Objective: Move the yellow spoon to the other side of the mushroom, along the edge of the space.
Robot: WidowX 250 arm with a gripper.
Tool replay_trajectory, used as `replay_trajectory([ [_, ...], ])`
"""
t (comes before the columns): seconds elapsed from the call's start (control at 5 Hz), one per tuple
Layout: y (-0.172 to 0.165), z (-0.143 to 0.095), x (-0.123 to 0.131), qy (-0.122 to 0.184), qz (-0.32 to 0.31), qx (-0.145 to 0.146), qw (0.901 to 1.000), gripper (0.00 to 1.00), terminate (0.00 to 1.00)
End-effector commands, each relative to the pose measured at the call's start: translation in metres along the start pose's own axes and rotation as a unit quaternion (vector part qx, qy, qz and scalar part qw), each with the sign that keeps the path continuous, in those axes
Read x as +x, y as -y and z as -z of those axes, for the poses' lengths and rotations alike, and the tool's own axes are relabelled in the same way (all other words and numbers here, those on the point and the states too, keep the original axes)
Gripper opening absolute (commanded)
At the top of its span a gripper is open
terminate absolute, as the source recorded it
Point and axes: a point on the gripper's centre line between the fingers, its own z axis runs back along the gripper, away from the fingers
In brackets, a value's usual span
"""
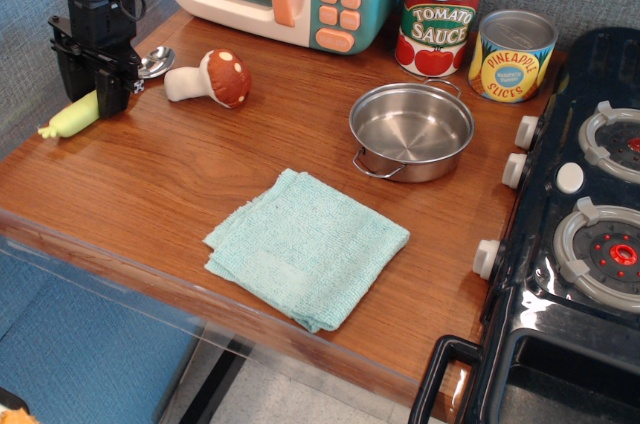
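Wood-grain countertop (150,174) with clear front rim, blue fabric wall behind, black toy stove (590,214) at 3 o'clock. Gripper (108,94) is down at the far-left edge, around 10 o'clock, jaws opened around the yellow spoon (80,112) mid-handle. Spoon lies along the left edge: handle tip pointing to 8 o'clock, silver bowl at 2 o'clock of the gripper, just beside the mushroom (212,78) stem. Can't tell if the spoon is fully resting on the wood. Further out: pot (411,130), teal cloth (305,247), two cans, toy microwave. Judgement: spoon looks at its spot left of the mushroom; what's left is to retract.
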Motion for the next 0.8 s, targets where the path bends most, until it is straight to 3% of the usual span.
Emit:
replay_trajectory([
  [0.0, 0.0009, -0.0815, -0.0172, 0.093, -0.006, 0.023, 0.9954, 1.00, 0.00],
  [0.4, 0.0007, -0.0782, -0.0187, 0.088, -0.009, 0.011, 0.9960, 1.00, 0.00],
  [0.6, 0.0007, -0.0782, -0.0187, 0.088, -0.009, 0.011, 0.9960, 1.00, 1.00],
])
